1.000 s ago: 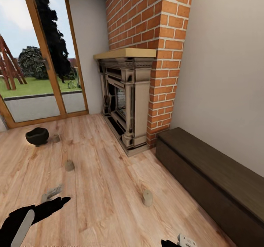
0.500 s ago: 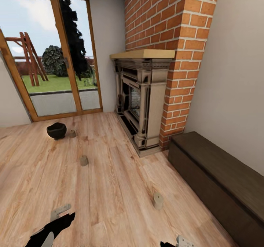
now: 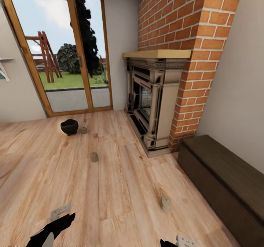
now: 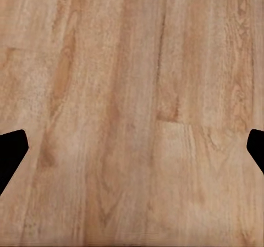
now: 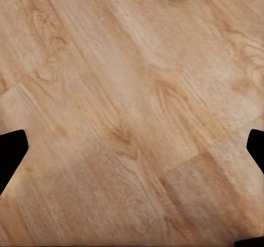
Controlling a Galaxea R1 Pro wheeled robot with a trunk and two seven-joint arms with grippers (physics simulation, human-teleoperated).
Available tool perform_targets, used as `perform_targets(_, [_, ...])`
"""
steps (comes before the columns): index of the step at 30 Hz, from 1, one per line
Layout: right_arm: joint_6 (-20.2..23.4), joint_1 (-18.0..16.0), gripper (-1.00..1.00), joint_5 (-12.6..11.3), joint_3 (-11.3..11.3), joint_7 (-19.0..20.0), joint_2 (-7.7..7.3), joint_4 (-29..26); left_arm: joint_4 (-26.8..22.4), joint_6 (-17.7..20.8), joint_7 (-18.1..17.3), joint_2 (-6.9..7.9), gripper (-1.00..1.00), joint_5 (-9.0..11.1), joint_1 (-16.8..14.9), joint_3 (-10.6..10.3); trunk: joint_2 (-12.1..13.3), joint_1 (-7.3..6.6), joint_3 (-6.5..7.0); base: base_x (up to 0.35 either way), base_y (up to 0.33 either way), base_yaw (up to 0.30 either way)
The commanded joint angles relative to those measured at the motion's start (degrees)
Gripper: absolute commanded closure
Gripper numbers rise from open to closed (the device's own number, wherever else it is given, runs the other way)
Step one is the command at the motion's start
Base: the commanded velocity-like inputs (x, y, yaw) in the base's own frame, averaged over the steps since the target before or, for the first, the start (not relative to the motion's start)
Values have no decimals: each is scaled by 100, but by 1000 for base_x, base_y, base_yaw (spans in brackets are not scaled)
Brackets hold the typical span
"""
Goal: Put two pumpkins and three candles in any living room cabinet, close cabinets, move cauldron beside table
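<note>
Approach step, I judge: both grippers, left (image 4: 132,148) and right (image 5: 132,148), hang spread and empty over bare floor (image 3: 121,188), so next comes reaching the lower-right candle (image 3: 166,203) beside the cabinet (image 3: 223,177).

The cabinet (image 3: 223,181) runs off the picture's edge.

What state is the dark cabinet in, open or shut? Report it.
Shut, as far as it shows: the cabinet in the head view has a flush dark front with no drawer pulled out and no beige interior showing. Its far end runs out of frame.
</note>
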Motion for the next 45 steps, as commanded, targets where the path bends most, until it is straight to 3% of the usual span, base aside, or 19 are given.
perform_targets(1, [23, 0, -100, -47, 32, -42, -5, -14, -12, 33, 28, 0, -100, 63, 0, -5, 39, -23, 5, 0, 0, 185])
perform_targets(18, [-28, 0, -100, -39, 37, 13, -7, -23, -12, 51, 19, 7, -100, 78, 0, -10, 721, -397, 279, 0, 0, 64])
perform_targets(37, [-38, 0, -100, -37, 40, 18, -6, -23, -12, 42, -42, 7, -100, 40, 0, -2, 721, -397, 279, 3, -1, 279])
perform_targets(45, [-52, 0, -100, -38, 39, 25, -7, -24, -12, 40, -42, 5, -100, 51, 0, -11, 721, -397, 285, 196, -182, 31])
